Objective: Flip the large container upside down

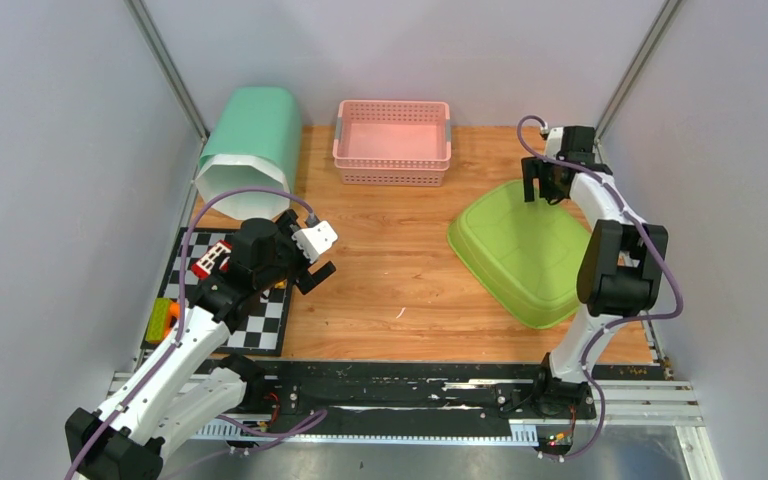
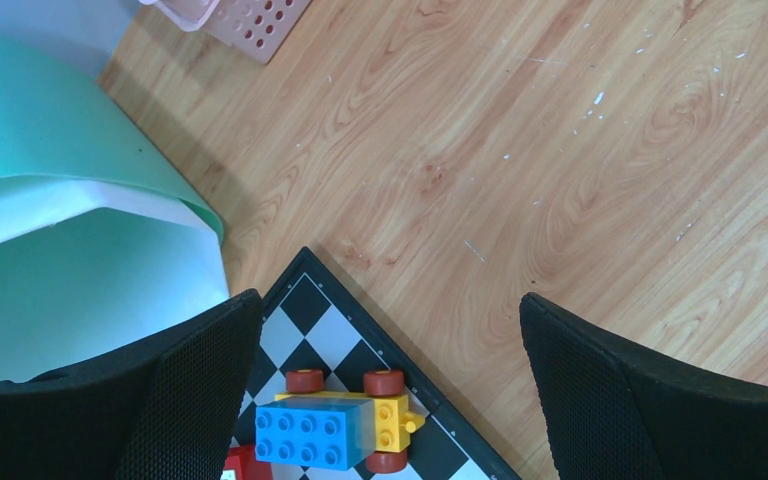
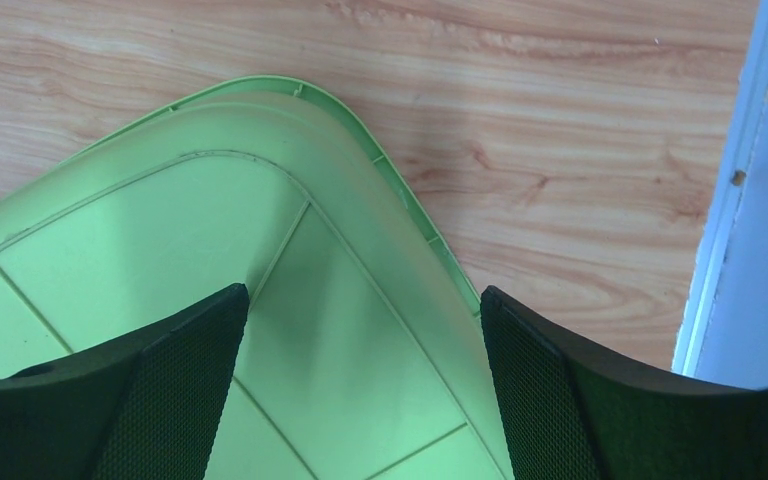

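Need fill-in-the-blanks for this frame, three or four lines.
The right gripper hovers over the ___ container. The teal bin lies on its ___. The basket at the back is ___. The jaws of the left gripper are ___.
Missing: green, side, pink, open.

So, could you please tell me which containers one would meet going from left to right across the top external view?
First the teal bin lying on its side, then the pink basket, then the large green container.
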You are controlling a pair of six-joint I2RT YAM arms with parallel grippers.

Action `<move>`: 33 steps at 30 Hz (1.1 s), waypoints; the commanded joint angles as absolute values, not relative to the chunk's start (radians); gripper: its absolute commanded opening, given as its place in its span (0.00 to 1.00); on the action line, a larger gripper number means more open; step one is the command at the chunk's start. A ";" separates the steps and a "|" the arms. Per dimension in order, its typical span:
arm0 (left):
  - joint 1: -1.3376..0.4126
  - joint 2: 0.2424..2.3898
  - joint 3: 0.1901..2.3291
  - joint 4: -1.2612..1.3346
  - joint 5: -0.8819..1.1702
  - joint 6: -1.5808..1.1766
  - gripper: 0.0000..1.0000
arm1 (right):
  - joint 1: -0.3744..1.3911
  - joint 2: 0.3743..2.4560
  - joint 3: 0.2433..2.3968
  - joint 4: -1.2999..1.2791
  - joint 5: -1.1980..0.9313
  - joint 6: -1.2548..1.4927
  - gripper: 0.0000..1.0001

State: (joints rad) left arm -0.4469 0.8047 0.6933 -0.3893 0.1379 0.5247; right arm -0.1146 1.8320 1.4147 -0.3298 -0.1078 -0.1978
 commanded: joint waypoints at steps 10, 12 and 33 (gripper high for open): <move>-0.453 0.796 0.681 -0.367 0.155 0.531 1.00 | -0.188 1.742 1.298 -0.474 -0.002 -0.143 0.88; -0.453 0.796 0.682 -0.367 0.156 0.529 1.00 | -0.194 1.723 1.283 -0.474 -0.001 -0.145 0.88; -0.453 0.804 0.686 -0.369 0.149 0.528 1.00 | 0.176 1.444 1.149 -0.296 -0.122 -0.421 0.90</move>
State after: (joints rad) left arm -0.4469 0.8047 0.6933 -0.3897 0.1387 0.5243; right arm 0.0727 1.4425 1.1893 -0.3195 -0.0589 -0.3321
